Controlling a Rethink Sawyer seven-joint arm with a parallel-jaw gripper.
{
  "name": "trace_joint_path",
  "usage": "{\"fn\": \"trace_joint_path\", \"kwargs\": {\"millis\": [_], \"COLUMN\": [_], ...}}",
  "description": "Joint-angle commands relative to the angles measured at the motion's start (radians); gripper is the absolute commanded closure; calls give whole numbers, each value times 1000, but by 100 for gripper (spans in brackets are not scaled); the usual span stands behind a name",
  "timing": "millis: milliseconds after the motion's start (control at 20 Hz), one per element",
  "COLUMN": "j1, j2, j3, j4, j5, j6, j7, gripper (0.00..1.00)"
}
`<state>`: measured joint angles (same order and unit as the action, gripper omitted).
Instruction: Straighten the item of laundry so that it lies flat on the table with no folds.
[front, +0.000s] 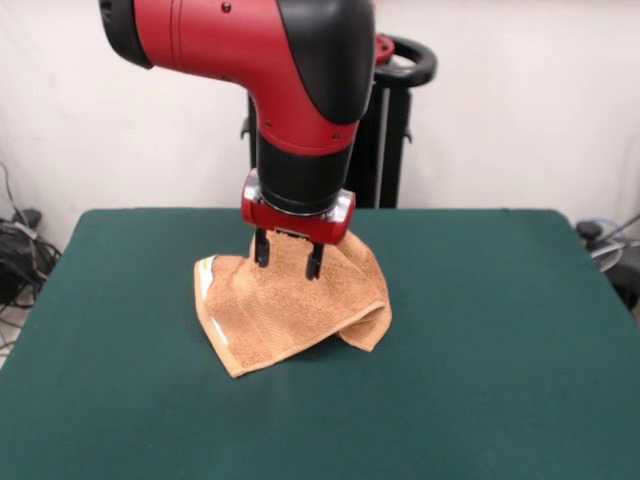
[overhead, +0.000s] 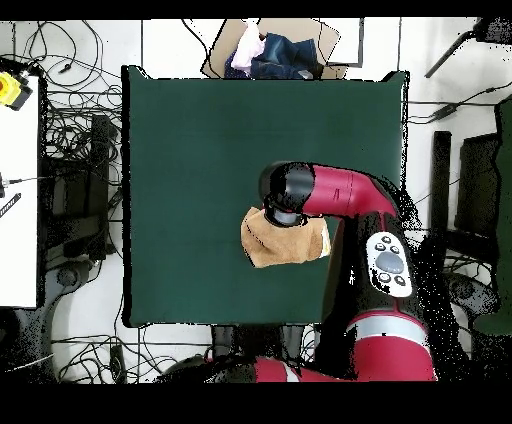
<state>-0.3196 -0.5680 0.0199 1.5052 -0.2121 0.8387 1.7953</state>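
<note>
The item of laundry (front: 285, 315), an orange-tan towel, lies rumpled a little left of the middle of the green table (front: 500, 310). Its right side is folded over on itself and a white tag shows at its left edge. My gripper (front: 288, 256) stands over the towel's near part, open, with both fingertips well above the cloth and towel showing between them. In the overhead view the towel (overhead: 280, 246) lies near the table's (overhead: 200, 130) lower right part, partly under the arm's head, which hides the gripper.
A cardboard box of clothes (overhead: 270, 50) sits beyond the table's top edge in the overhead view. A white bench (overhead: 18, 190) and cables lie to the left. A black stand (front: 395, 120) rises behind the arm.
</note>
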Motion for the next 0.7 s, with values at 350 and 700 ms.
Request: {"fn": "trace_joint_path", "kwargs": {"millis": [350,700], "j1": [-53,-46], "j2": [21,182], "j3": [59,58], "j4": [17,-43], "j5": [38,-6], "j6": [133,-11], "j7": [28,77], "gripper": [0,0]}}
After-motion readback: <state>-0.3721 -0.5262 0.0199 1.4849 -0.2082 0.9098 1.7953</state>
